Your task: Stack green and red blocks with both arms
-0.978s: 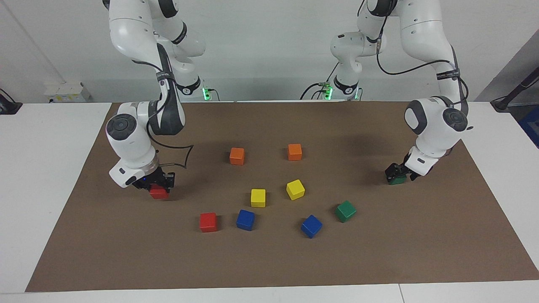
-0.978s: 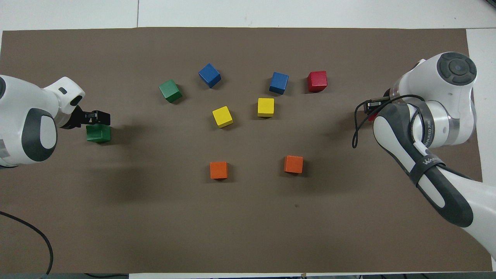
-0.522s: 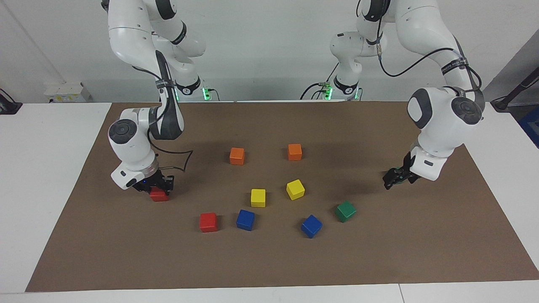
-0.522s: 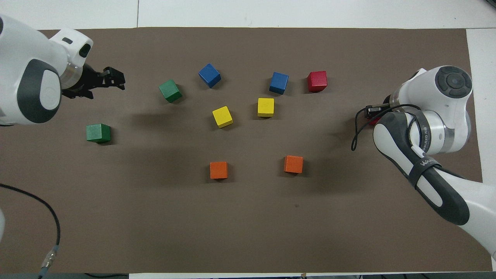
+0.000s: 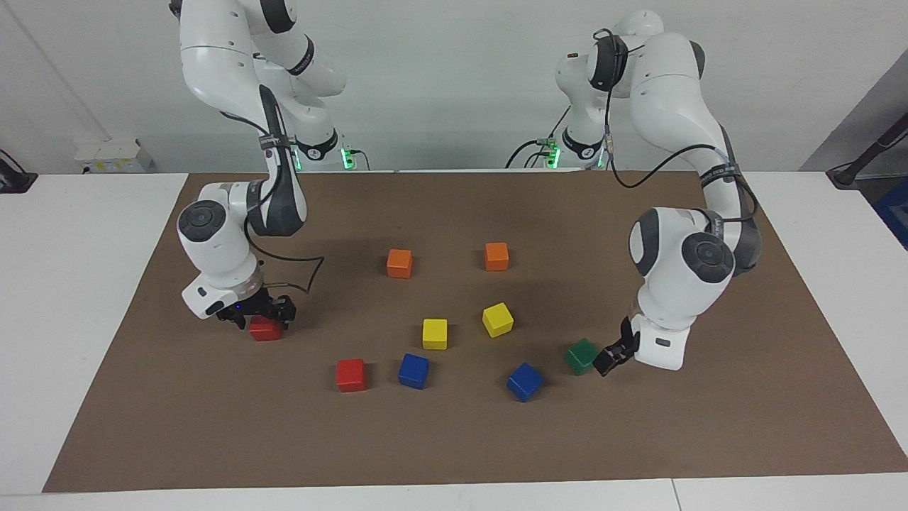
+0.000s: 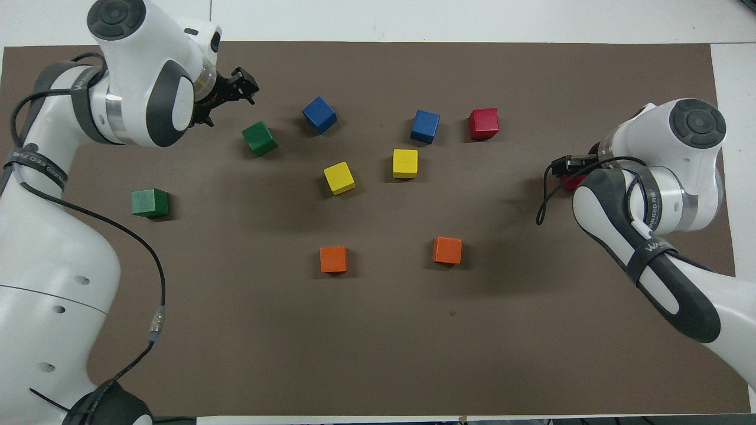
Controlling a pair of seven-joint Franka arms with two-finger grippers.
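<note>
Brown mat [image 5: 454,440], left hand [image 5: 608,360] beside corner-on green block [image 5: 582,355]

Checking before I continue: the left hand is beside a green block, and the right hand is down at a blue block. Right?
No: the facing view shows the right hand down at a red block, not a blue one. The left hand is beside a green block, as you say.
</note>
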